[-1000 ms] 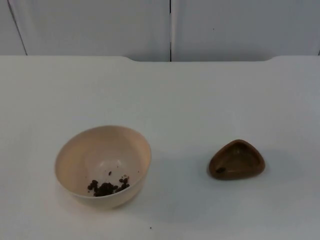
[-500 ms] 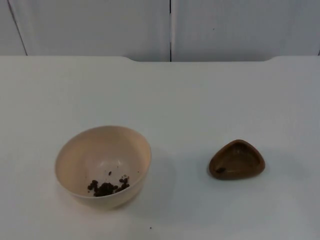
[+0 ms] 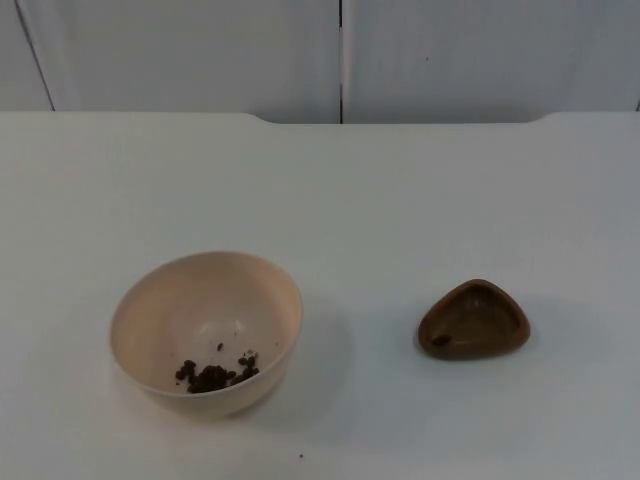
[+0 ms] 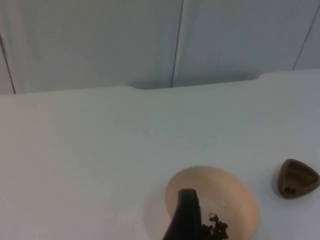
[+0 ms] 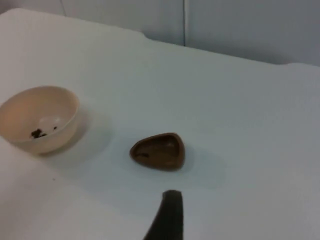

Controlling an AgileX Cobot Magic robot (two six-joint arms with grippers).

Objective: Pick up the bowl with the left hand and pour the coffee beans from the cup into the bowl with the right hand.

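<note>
Judged from how things lie, the pouring is done: both vessels stand on the table (image 3: pixel 400 180) and neither arm holds anything, so what remains looks like pulling back and resting.

Nearest, a single loose bean (image 3: pixel 301 457) lies on the table just in front of the bowl. The cream bowl (image 3: pixel 206 331) sits at the near left, upright, with a small heap of coffee beans (image 3: pixel 215 375) against its near inner wall. Well apart to its right, at about the same depth, stands the small brown wooden cup (image 3: pixel 473 319), rounded-triangular, upright and all but empty; a dark speck at its left inner edge may be one leftover bean. Beyond both, bare table runs to the grey partition wall (image 3: pixel 340 55) at the far side.

The left gripper (image 4: pixel 186 220) hangs high on the near side of the bowl, clear of it; one black fingertip stands before the rim. The right gripper (image 5: pixel 167 217) hangs on the near side of the cup, also apart from it. With only one fingertip of each to go by, I cannot tell whether either set of jaws is spread or pressed together.

The top view gives the beans' heap and the stray bean plainly. The right wrist view shows the cup's hollow from a lower angle, and the bowl beyond it to the left.
</note>
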